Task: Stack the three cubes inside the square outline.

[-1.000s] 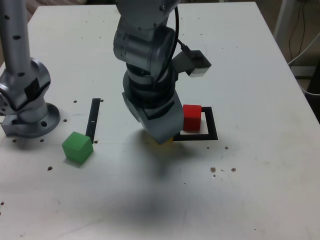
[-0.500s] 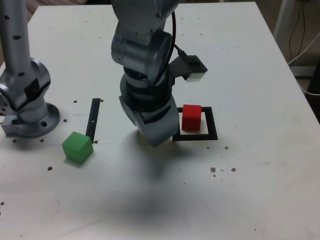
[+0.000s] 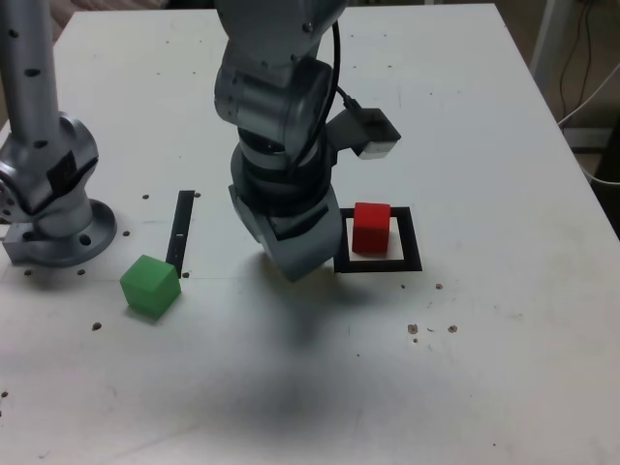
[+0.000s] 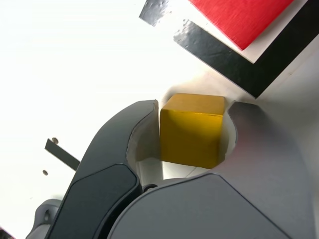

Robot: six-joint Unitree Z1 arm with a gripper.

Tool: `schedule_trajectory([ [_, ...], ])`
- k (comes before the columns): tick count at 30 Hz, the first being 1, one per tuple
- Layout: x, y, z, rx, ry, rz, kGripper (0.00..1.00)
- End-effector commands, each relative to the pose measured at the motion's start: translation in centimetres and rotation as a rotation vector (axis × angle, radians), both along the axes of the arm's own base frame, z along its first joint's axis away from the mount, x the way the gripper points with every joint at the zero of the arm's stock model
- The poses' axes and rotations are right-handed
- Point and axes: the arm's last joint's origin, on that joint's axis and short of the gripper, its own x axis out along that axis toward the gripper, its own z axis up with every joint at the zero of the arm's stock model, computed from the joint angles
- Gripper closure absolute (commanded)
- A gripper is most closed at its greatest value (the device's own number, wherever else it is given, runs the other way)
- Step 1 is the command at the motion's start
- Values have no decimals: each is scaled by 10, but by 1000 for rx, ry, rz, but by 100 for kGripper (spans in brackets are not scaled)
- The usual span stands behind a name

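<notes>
In the wrist view my gripper (image 4: 193, 107) is shut on the yellow cube (image 4: 192, 132), with a jaw pressed against each side of it. The exterior view hides that cube under my gripper (image 3: 298, 254), which is low over the table just to the exterior view's left of the square outline (image 3: 412, 240). The red cube (image 3: 371, 227) sits inside the outline. In the wrist view the red cube (image 4: 239, 17) and a corner of the outline (image 4: 219, 52) lie just beyond the yellow cube. The green cube (image 3: 150, 286) rests alone toward the exterior view's left.
A narrow black strip (image 3: 180, 232) lies between the green cube and my gripper. A second arm's grey base (image 3: 53, 208) stands at the exterior view's left edge. Small dark specks dot the white table (image 3: 484, 368). Cables hang past its right edge.
The jaws have shut on the yellow cube. The gripper has shifted slightly toward the exterior view's left, and the yellow edge seen under it before is now hidden.
</notes>
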Motion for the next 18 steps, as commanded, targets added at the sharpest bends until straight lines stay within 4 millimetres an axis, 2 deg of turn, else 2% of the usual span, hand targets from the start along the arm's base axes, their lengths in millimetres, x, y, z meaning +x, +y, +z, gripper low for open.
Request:
schedule_trajectory([
  [1, -2, 1, 5, -3, -15, -4, 70],
  [6, -4, 0, 13, -20, -40, 8, 81],
  [10, -4, -3, 24, -37, -50, 25, 82],
  [18, -13, 1, 69, -24, -81, 211, 82],
])
